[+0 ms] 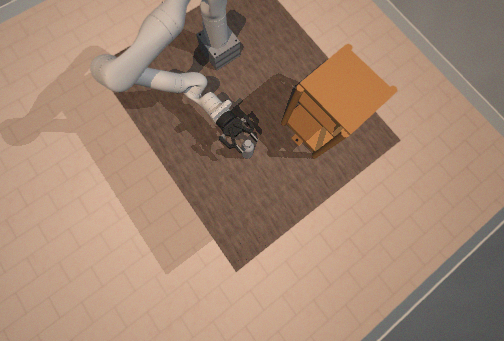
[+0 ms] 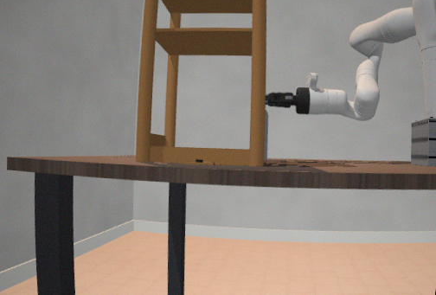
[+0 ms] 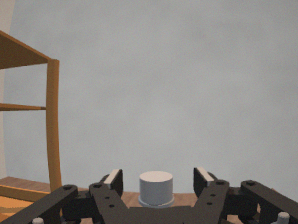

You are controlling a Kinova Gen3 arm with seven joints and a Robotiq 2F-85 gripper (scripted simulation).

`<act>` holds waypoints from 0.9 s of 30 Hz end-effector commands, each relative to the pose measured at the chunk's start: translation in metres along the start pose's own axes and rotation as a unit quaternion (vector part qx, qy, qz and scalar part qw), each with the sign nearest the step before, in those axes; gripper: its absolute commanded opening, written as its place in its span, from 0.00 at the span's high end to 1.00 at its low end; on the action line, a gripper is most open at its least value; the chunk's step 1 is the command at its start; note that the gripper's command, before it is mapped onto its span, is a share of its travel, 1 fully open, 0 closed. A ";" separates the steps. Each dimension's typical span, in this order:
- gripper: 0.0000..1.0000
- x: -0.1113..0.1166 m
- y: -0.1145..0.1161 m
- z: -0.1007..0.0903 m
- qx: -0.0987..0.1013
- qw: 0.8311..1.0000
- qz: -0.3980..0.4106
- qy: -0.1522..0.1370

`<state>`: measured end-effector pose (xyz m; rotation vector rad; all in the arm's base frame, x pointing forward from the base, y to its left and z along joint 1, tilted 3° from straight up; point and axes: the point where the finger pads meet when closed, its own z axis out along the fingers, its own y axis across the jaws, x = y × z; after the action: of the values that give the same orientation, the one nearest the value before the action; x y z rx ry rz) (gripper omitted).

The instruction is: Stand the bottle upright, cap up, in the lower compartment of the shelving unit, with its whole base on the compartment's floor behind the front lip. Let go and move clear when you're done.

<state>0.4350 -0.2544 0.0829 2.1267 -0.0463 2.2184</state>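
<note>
- Standing cap up on the tabletop (image 1: 280, 188) (image 2: 368, 180), the bottle (image 1: 248, 150) (image 2: 266, 134) (image 3: 156, 188) waits outside the shelf (image 1: 345, 88) (image 2: 259, 72) (image 3: 53, 125), apart from it.
- Spread, the claw (image 1: 241, 144) (image 2: 267, 99) (image 3: 158, 179) has its two fingers apart and grips nothing, the pale cap showing between the fingertips in the wrist view.
- Level in the exterior view, the claw points toward the shelf's side of the scene, its tips partly hidden behind a front post.
- Seen from the side, the bottle is mostly masked by that same post, with only a gray strip of it visible.
- Bending down from its base (image 1: 227, 58) (image 2: 421, 143), the white arm (image 1: 160, 25) (image 2: 368, 85) reaches over the tabletop.
- Open-fronted, the orange-brown shelf shows a lower compartment with a front lip (image 2: 199, 155).
</note>
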 end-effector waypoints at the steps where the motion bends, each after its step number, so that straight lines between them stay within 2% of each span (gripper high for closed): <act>1: 0.30 -0.006 -0.002 0.001 0.000 1.000 0.005 0.000; 15: 0.30 -0.047 -0.002 0.001 0.000 1.000 0.005 0.000; 27: 0.30 -0.066 -0.003 0.001 0.000 1.000 0.005 0.000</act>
<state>0.4379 -0.2549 0.0212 2.1301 -0.0536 2.2213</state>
